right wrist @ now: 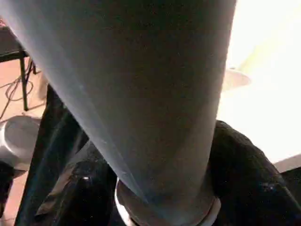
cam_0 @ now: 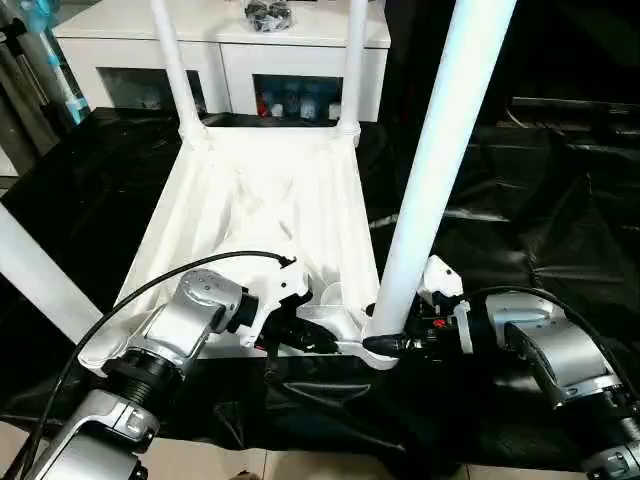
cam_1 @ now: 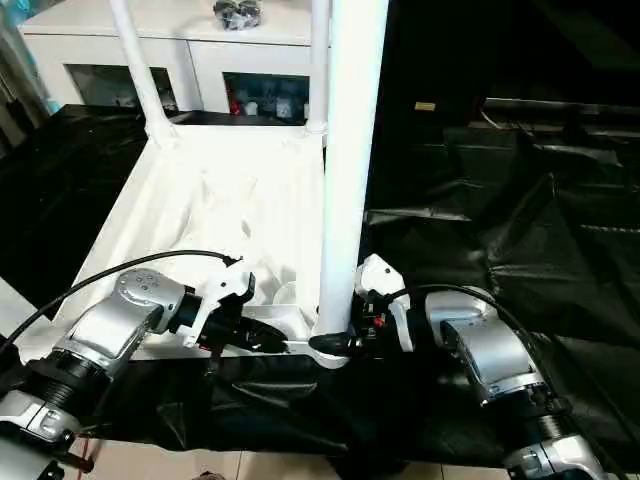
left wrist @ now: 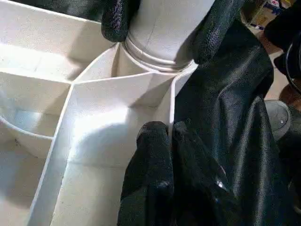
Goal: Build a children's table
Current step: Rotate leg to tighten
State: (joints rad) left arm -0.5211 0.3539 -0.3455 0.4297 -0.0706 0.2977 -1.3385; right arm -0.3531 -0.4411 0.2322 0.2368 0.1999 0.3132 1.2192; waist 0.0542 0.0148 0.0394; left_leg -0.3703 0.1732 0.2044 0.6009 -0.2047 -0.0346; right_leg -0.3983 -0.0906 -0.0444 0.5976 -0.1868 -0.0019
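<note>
The white tabletop (cam_0: 270,190) lies upside down on a black cloth, ribbed side up. Two white legs (cam_0: 175,70) (cam_0: 352,70) stand in its far corner sockets. A third leg (cam_0: 440,150) stands upright in the near right socket. My right gripper (cam_0: 385,345) is closed around the base of this third leg, with a black finger (left wrist: 115,19) on each side. My left gripper (left wrist: 170,136) is shut on the tabletop's near rim wall, just left of that socket. Another white tube (cam_0: 35,270) slants across the near left; its ends are hidden.
A white cabinet (cam_0: 230,50) with glass doors stands behind the tabletop, with a dark object (cam_0: 267,12) on top. Crumpled black cloth (cam_0: 520,200) covers the surface to the right and front. Tiled floor shows at the near edge.
</note>
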